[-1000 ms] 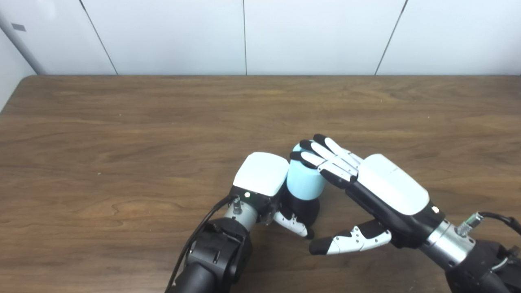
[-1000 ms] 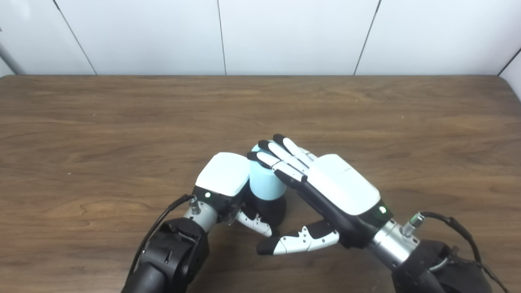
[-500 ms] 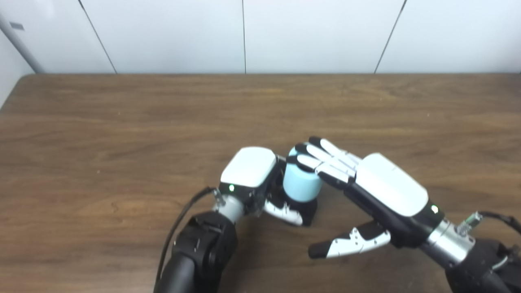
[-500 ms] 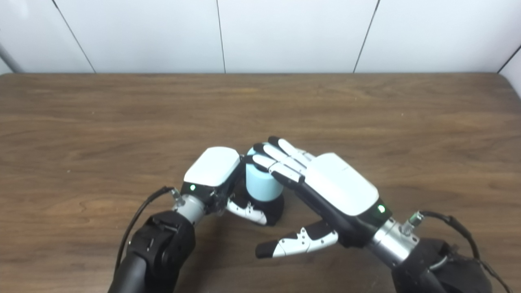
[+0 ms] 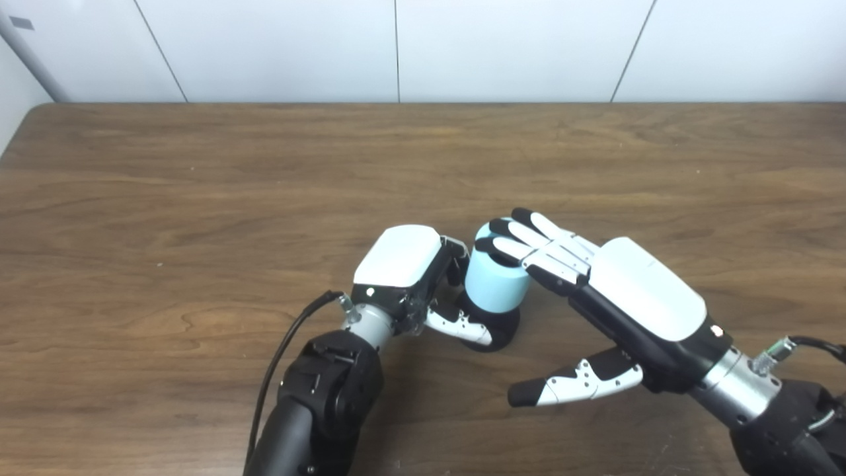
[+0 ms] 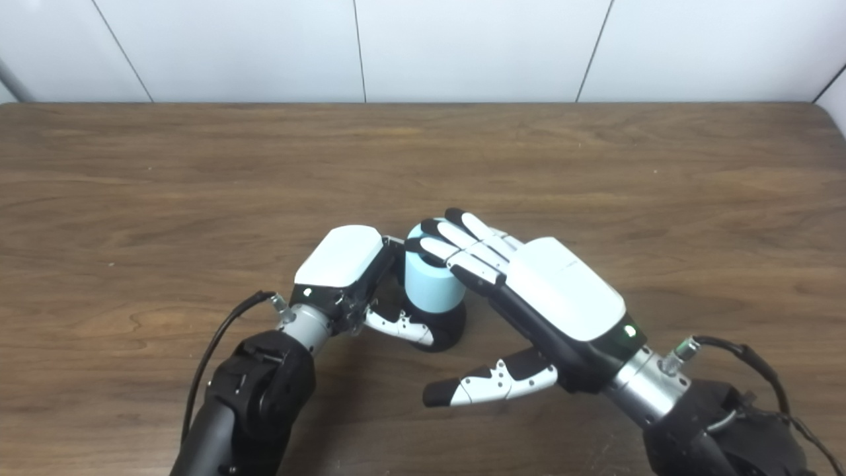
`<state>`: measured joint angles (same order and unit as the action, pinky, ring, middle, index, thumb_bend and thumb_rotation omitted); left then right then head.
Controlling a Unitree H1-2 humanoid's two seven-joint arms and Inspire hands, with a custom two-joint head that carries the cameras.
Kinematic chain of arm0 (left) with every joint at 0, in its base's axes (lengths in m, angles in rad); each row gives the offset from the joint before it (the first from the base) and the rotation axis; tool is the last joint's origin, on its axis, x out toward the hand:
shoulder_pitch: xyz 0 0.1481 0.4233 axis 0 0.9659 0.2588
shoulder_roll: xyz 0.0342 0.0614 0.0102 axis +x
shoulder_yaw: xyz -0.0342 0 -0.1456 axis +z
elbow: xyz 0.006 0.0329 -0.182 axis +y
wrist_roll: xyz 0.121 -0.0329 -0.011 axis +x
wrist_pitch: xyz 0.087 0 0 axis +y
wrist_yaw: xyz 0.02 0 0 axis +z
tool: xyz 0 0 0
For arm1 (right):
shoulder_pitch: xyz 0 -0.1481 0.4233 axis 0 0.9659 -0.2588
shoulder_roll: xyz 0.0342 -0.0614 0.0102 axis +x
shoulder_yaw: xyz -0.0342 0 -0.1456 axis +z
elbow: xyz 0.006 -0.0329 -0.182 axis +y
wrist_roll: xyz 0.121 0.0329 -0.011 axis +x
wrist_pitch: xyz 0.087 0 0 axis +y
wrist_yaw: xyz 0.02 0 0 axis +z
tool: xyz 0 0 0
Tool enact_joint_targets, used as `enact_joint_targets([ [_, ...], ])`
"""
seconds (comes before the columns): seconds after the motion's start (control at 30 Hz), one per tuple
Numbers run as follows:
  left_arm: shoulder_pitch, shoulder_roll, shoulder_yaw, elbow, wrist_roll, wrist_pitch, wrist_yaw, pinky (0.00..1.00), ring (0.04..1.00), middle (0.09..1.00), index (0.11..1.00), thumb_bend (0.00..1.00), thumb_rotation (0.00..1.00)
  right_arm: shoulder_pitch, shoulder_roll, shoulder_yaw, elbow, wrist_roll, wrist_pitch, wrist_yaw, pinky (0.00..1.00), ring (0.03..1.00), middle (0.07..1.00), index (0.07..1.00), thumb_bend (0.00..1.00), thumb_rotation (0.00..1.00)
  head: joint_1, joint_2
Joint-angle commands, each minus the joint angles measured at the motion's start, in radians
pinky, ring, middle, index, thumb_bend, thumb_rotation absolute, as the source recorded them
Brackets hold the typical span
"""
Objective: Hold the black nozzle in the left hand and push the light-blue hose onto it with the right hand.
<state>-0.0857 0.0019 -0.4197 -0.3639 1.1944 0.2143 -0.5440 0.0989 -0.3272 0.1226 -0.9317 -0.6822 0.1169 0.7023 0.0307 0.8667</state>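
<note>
A short light-blue hose [image 5: 492, 287] stands upright on a black nozzle [image 5: 501, 325] near the table's middle front. My left hand [image 5: 403, 261] is shut on the nozzle from the left, its thumb [image 5: 459, 326] curled across the black base, its other fingers hidden behind. My right hand [image 5: 634, 291] comes from the right, open, with straight fingertips [image 5: 509, 238] lying on the hose's top rim. Its thumb [image 5: 572, 390] sticks out low, away from the parts. The joint between hose and nozzle is partly hidden.
The wooden table [image 5: 198, 198] stretches wide on all sides, with a white panelled wall [image 5: 396, 46] behind its far edge. A black cable [image 5: 284, 350] runs along my left forearm, another [image 6: 747, 357] by my right wrist.
The camera has tilted, so the whole picture shifted. My left hand has slid a little left and turned, its thumb now higher on the black base. The right hand stays on the hose's top.
</note>
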Motion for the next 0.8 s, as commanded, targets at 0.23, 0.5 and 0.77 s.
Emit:
enact_joint_targets([
  [0.23,-0.011,0.041,-0.064,0.006,0.079,-0.026,0.014,0.74,0.618,0.534,0.465,0.52,0.0,0.035,-0.027,0.001,0.027,-0.004,0.014,0.013,0.92,0.979,0.937,0.905,0.61,0.87,0.0,0.005],
  [0.5,-0.021,0.043,-0.126,-0.007,0.17,-0.043,-0.021,0.81,0.647,0.547,0.454,0.52,0.0,0.034,-0.027,0.008,0.032,-0.012,0.013,0.007,0.91,0.973,0.932,0.904,0.62,0.89,-0.001,0.009],
  [0.77,-0.022,0.029,-0.134,-0.011,0.204,-0.042,-0.049,0.82,0.66,0.546,0.454,0.52,0.0,0.039,-0.04,0.032,0.046,-0.037,0.005,0.027,0.92,0.964,0.925,0.876,0.63,0.92,0.002,0.013],
])
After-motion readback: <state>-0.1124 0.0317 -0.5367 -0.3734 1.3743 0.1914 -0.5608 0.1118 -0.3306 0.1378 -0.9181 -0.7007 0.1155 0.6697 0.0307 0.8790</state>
